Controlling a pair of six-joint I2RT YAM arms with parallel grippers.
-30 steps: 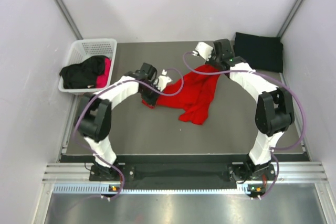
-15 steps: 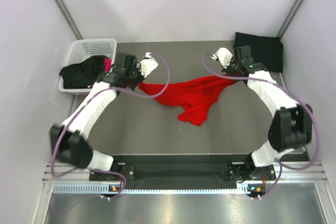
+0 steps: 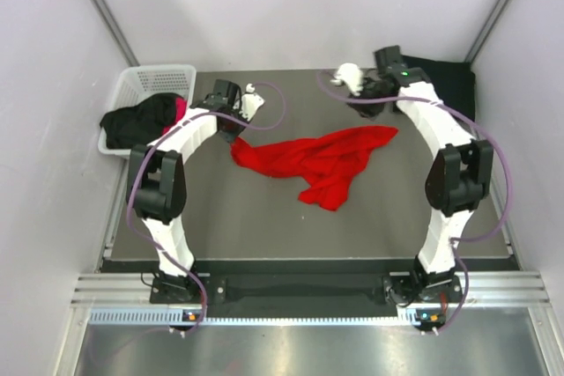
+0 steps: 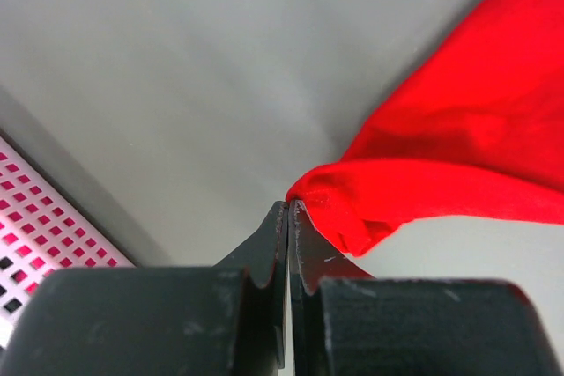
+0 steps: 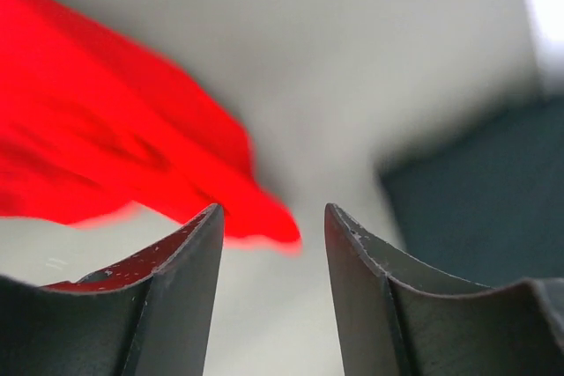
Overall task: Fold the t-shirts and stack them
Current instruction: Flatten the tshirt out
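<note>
At the left claw's tips [image 4: 289, 210], the jaws are pressed together on a bunched corner of the red t-shirt [image 4: 458, 138]. The right claw [image 5: 273, 222] stands parted and holds nothing; the red cloth beyond it is blurred. The shirt lies crumpled across the middle of the table [image 3: 264, 209], its layers hard to sort out. The right arm partly hides a folded black t-shirt [image 3: 445, 85] at the far right corner. The basket [image 3: 132, 81] at far left holds heaped black and pink shirts [image 3: 141, 122].
</note>
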